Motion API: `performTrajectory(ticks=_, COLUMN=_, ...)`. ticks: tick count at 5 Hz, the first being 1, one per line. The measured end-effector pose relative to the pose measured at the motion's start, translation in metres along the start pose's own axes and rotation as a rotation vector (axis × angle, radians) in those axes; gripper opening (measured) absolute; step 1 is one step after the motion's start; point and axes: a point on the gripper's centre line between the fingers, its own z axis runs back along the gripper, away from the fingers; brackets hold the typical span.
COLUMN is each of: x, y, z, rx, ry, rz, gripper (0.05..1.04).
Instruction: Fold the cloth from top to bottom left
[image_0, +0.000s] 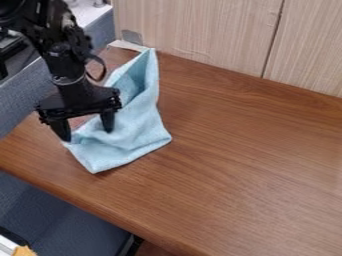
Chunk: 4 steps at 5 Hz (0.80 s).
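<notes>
One crumpled, light-blue fabric cloth (137, 130) lies on the left part of the brown, wood-grained bench (240, 170), stretching from beside the pale, wood-grained panel (200, 30) at the back toward the bench's front edge. Its far end narrows to a raised point near the panel, with a hollow fold opening just below that; its near part spreads wider, a few soft creases running across it, and ends in one corner toward the front and another toward the right. The black two-finger end effector (85, 127) hangs from the black robot arm (60, 55), which enters at the upper left, over the cloth's left side. It is released, its two fingers spread well apart: one is at the cloth's left edge, the other in front of the fabric farther right; whether either touches it, I cannot tell. A black cable (101, 70) loops out beside the arm. A white strip (127, 45) lies at the back, near the cloth's far tip, just below a small grey patch (132, 37) on the panel.
</notes>
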Motion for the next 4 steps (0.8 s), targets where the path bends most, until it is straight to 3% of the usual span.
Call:
performTrajectory(ticks=1, x=0.001, y=-0.004, z=0.015, rx=-0.002, ry=-0.047, rz=-0.054, gripper=1.000)
performTrajectory(ticks=2, x=0.003, y=-0.008, z=0.029, rx=-0.033, ry=-0.090, rz=-0.072, gripper=1.000)
performTrajectory(ticks=4, x=0.012, y=-0.017, z=0.077, rx=-0.114, ry=-0.193, rz=-0.115, gripper=1.000)
